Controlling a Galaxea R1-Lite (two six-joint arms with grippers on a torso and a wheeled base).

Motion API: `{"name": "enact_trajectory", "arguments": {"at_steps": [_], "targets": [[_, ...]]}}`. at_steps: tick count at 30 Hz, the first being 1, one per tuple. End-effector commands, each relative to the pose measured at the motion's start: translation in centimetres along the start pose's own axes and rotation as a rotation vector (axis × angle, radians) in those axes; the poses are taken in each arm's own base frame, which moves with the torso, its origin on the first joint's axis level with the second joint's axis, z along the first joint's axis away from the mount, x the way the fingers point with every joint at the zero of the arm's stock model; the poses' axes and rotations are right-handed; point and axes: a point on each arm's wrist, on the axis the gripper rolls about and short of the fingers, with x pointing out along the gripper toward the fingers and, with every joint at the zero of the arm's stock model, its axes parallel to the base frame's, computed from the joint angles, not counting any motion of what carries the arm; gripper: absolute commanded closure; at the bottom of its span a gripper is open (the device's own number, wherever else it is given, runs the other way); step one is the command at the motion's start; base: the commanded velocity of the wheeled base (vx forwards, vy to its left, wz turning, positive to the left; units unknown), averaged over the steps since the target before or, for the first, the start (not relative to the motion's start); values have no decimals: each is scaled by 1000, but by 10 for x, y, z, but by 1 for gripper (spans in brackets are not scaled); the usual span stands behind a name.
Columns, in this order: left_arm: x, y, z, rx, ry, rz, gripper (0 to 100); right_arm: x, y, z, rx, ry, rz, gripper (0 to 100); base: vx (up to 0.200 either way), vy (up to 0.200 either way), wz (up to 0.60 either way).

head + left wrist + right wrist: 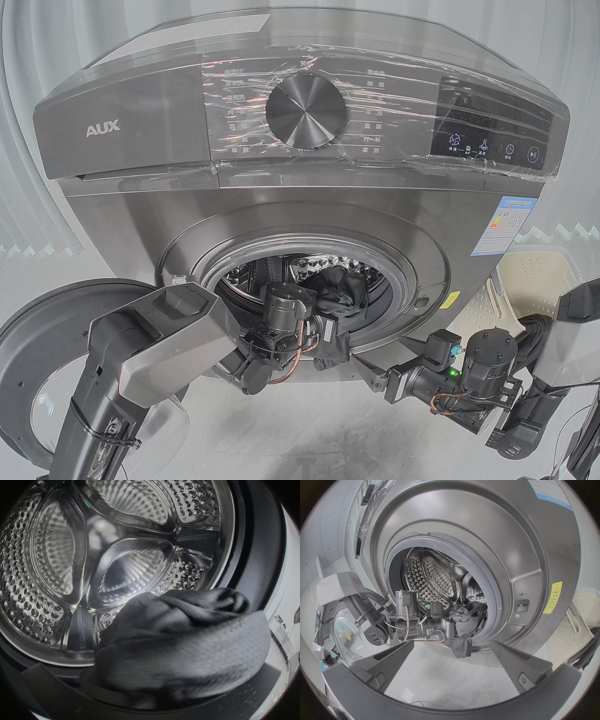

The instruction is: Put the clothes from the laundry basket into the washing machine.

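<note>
The left gripper [325,330] sits at the washing machine [144,219] opening, wrapped in a dark garment [187,648] that drapes over the door rim into the drum [125,558]; its grip cannot be told. The right gripper [387,361] hangs spread and empty near the laundry basket [531,281].

Head looks down at washing machine [125,206]; 2 wrists face its drum [125,573], left nearest.

A pale grey, faintly scuffed floor [312,431] spreads across the foreground. White pleated curtains [25,187] hang along the back of the room on both sides. A small white square scrap [408,695] lies flat on the floor.
</note>
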Motion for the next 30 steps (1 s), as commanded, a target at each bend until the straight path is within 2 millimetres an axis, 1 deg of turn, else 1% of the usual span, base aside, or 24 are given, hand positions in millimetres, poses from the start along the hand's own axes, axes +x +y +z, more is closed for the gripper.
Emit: {"name": "enact_trajectory", "arguments": {"at_steps": [1, 3, 5, 7, 8, 9, 10, 11, 14, 21, 22, 25, 27, 30], "targets": [[18, 1, 4, -15, -60, 25, 100, 0, 0, -1, 0, 3, 0, 0, 0, 0, 0], [27, 4, 16, -26, -123, 61, 100, 0, 0, -1, 0, 3, 0, 0, 0, 0, 0], [35, 13, 30, -40, -190, 104, 100, 0, 0, -1, 0, 3, 0, 0, 0, 0, 0], [38, 16, 35, -46, -216, 117, 100, 0, 0, -1, 0, 3, 0, 0, 0, 0, 0], [44, 24, 43, -54, -255, 150, 100, 0, 0, -1, 0, 3, 0, 0, 0, 0, 0], [44, 24, 44, -55, -258, 153, 100, 0, 0, -1, 0, 3, 0, 0, 0, 0, 0], [49, 34, 53, -65, -301, 191, 100, 0, 0, -1, 0, 3, 0, 0, 0, 0, 0], [52, 38, 57, -71, -322, 212, 100, 0, 0, -1, 0, 3, 0, 0, 0, 0, 0], [55, 48, 66, -78, -356, 247, 100, 0, 0, -1, -1, 4, -1, 0, 0, 0, 0], [54, 50, 68, -78, -351, 254, 100, 0, 0, -2, -1, 7, -2, 0, 0, 0, 0], [54, 50, 68, -78, -348, 254, 0, 0, 0, -2, -2, 9, -2, 0, 0, 0, 0], [53, 49, 65, -78, -337, 253, 0, 0, -1, -2, -2, 10, -2, 0, 0, 0, 0], [49, 47, 58, -73, -302, 252, 0, 0, -1, -2, -2, 10, -2, 0, 0, 0, 0], [26, 42, 56, -48, -215, 248, 0, 0, -1, -2, -2, 10, -2, 0, 0, 0, 0]]}}
